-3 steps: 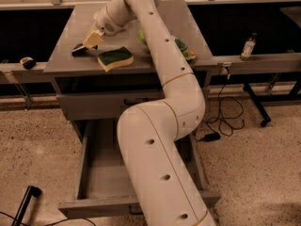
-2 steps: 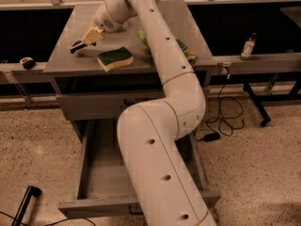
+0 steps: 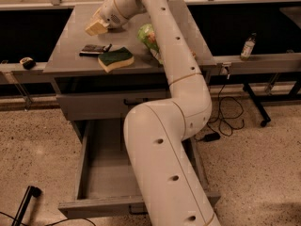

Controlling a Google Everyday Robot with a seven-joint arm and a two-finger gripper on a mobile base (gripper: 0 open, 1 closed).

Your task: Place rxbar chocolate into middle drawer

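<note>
The gripper (image 3: 96, 27) hovers near the worktop's (image 3: 195, 36) left edge, and I cannot tell its jaws' state. A skewed descent could push the rxbar chocolate (image 3: 92, 49) off the front-left corner or snag the sponge (image 3: 115, 59).

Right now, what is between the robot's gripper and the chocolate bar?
Nothing: in the camera view, only bare tabletop shows between the gripper and the rxbar chocolate.
</note>
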